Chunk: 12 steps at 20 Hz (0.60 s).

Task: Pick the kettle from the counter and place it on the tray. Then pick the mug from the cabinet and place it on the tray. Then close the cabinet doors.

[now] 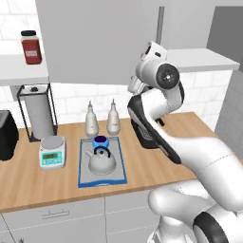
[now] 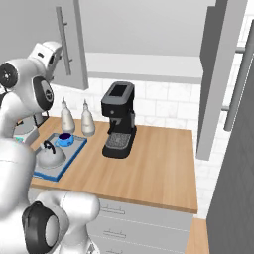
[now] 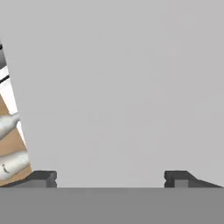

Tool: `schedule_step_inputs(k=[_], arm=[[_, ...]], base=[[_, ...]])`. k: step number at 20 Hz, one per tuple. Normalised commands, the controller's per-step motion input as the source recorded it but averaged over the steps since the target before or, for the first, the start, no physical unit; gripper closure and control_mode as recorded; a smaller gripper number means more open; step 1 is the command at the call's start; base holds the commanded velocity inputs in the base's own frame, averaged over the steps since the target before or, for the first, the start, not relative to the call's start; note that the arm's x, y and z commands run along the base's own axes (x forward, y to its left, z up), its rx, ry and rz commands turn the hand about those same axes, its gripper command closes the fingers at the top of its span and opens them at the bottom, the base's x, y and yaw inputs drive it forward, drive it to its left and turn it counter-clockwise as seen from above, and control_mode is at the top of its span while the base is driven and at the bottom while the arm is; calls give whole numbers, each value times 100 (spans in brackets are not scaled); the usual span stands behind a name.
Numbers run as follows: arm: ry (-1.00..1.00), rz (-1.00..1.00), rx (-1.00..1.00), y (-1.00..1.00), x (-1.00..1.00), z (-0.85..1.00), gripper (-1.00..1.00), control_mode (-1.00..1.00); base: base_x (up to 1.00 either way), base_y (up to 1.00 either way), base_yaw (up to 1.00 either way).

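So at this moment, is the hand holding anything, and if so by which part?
Nothing is held. The hand is open, its fingertips wide apart with nothing between them, facing a flat grey cabinet door.

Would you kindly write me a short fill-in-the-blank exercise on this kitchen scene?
1. The kettle and the blue mug both sit on the ____.
2. Two slim pale ____ stand just behind the tray.
3. The gripper faces a flat grey cabinet door with its jaws ____.
4. The black coffee machine stands on the wooden ____.

Missing words: tray; bottles; open; counter
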Motion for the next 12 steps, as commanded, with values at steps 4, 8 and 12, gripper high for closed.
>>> schedule_step_inputs(k=[4, 8, 12], arm=[[0, 20, 0, -6, 76, 21, -100, -100], [0, 16, 0, 0, 82, 7, -100, -100], [0, 14, 0, 0, 76, 3, -100, -100]], base=[[0, 0, 0], [0, 0, 0], [0, 0, 0]])
